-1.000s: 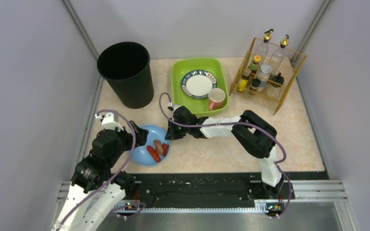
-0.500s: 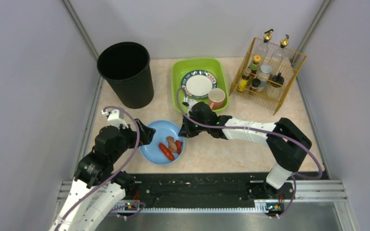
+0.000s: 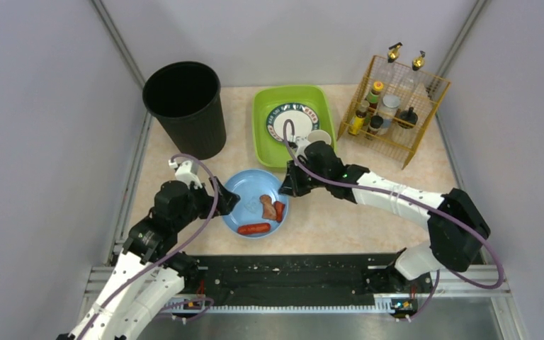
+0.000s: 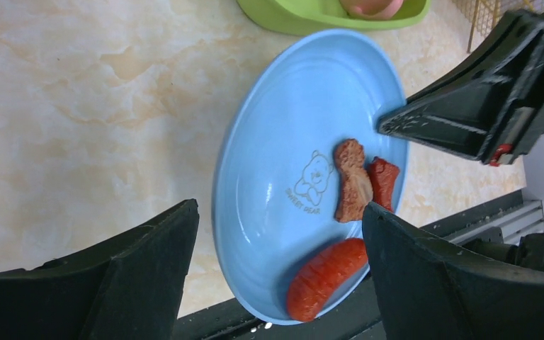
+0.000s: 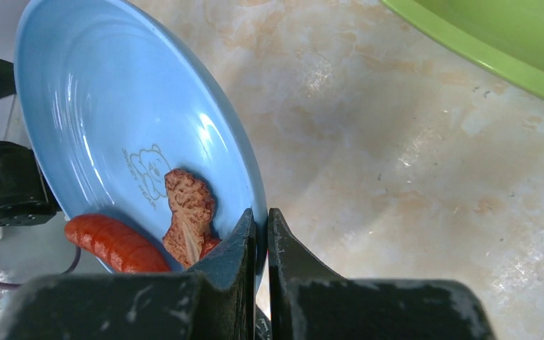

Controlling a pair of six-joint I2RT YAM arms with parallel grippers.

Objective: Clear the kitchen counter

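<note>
A blue plate [image 3: 244, 185] is held up above the beige kitchen counter [image 3: 340, 219], near its front edge. It carries a red sausage [image 4: 326, 276], a brown food piece [image 4: 350, 180] and a smaller red piece [image 4: 384, 180]. My right gripper [image 5: 261, 216] is shut on the plate's right rim, one finger inside and one outside; in the top view it is the right gripper [image 3: 285, 190]. My left gripper [image 4: 280, 209] stands open at the plate's left side, its fingers apart with the plate [image 4: 283, 127] seen between them, gripping nothing.
A black bin [image 3: 184, 106] stands at the back left. The lime-green tub [image 3: 262, 120] behind the plate holds a patterned plate [image 3: 292, 122] and a pink mug [image 3: 319, 136]. A yellow wire rack [image 3: 397, 106] of bottles is at the back right. A black rail [image 3: 290, 280] runs along the front.
The right gripper has lifted the blue plate off the counter and carried it to the right. The food has shifted on it. The left gripper has followed to the right, staying open.
</note>
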